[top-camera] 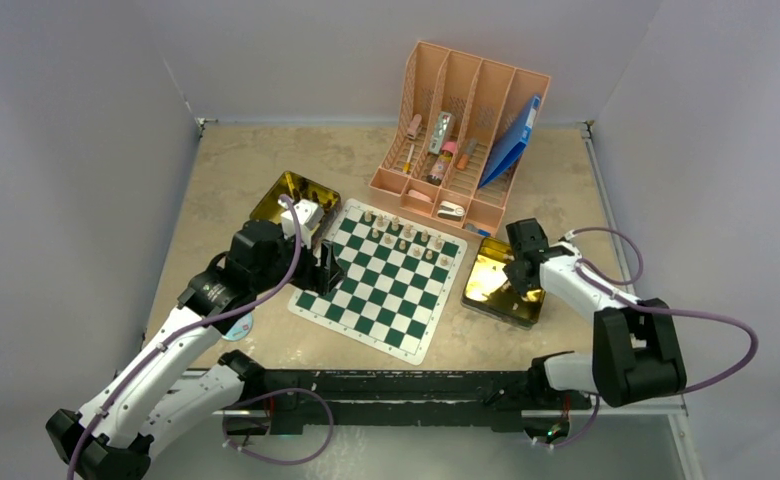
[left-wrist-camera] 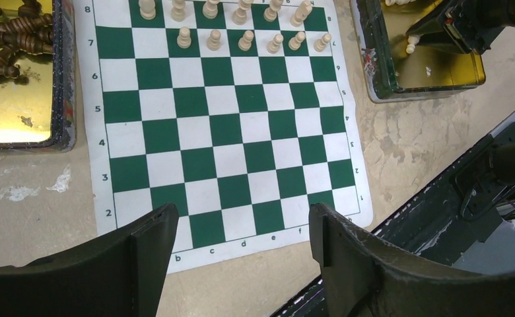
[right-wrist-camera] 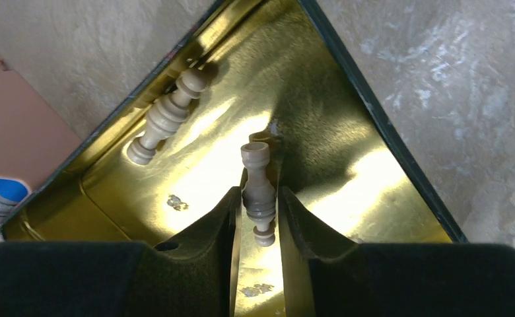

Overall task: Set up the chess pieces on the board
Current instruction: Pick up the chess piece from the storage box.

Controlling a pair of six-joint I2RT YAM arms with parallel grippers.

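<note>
The green-and-white board (top-camera: 381, 275) lies mid-table. Two rows of pale chess pieces (top-camera: 401, 232) stand along its far edge, and the left wrist view shows those rows (left-wrist-camera: 241, 41) too. My left gripper (left-wrist-camera: 243, 224) hangs open and holds nothing, above the board's (left-wrist-camera: 228, 132) near edge; from above it (top-camera: 324, 268) is at the board's left side. My right gripper (right-wrist-camera: 258, 211) is down inside the right gold tin (right-wrist-camera: 347, 172), closing on a pale chess piece (right-wrist-camera: 257, 188). A second pale piece (right-wrist-camera: 166, 119) lies loose in that tin.
A left gold tin (left-wrist-camera: 10, 119) beside the board holds several dark brown pieces (left-wrist-camera: 17, 33). A pink desk organizer (top-camera: 466, 120) with markers and tubes stands behind the board. The right tin (top-camera: 486, 285) sits just off the board's right edge.
</note>
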